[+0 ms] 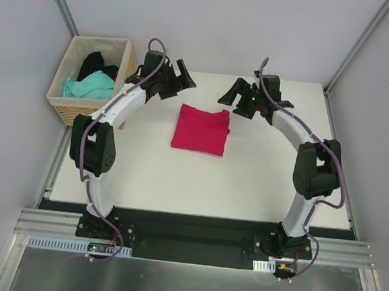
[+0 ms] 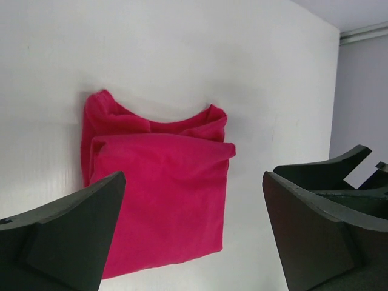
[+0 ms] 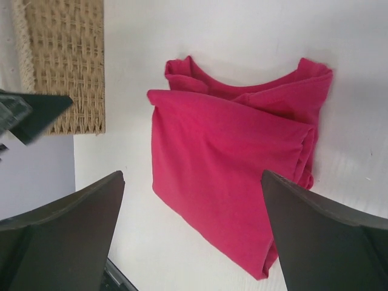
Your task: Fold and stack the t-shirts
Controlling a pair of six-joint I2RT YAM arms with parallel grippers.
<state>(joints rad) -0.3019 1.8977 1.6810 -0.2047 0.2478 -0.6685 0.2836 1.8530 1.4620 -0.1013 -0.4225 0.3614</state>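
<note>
Shirt (image 1: 201, 129), crimson-pink, lies folded, roughly square.

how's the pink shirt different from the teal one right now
The pink shirt lies folded into a neat flat rectangle; the teal shirt is bunched up unfolded. The pink shirt sits on the table; the teal shirt is in the basket beside a black garment. Both are soft cloth, and neither is held.

table (image 1: 198, 186): white | walls (image 1: 224, 26): pale grey | corner posts (image 1: 61, 3): metal | light: even
</note>
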